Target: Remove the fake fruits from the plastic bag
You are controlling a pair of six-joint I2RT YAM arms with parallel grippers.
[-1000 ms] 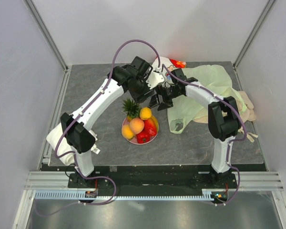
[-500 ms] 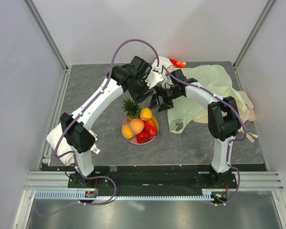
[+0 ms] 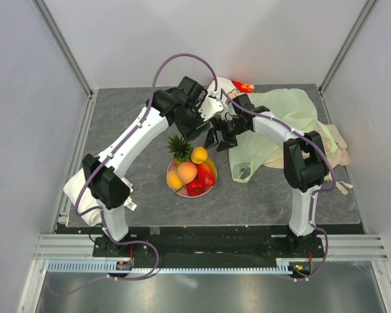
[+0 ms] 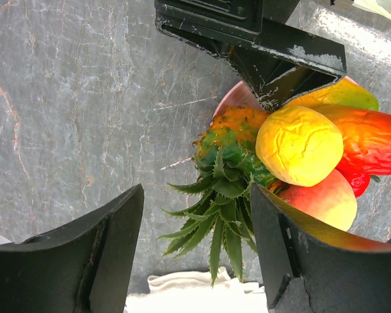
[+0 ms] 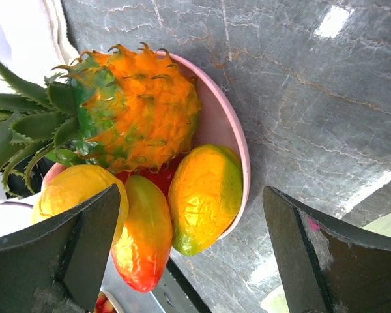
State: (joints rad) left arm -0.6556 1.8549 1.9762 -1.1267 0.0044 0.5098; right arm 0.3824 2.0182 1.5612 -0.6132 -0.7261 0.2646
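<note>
The left claw point(image 4: 199, 248) and right claw point(image 5: 192, 248) hang spread and empty over the glossy plastic fruits point(image 3: 191, 171), heaped on a round pink plate point(image 5: 229, 127) beside the pale-green translucent plastic bag point(image 3: 274, 127); dipping lower could topple them.

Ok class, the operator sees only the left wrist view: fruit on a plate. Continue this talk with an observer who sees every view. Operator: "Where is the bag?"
Observer: The bag lies slack on the table, to the right of the plate.
Operator: Is the right end effector holding anything?
Observer: No. The right end effector hangs open over the plate, with nothing between its fingers.
Operator: Anything else on the table?
Observer: A red-and-white pouch sits at the back edge.
</note>
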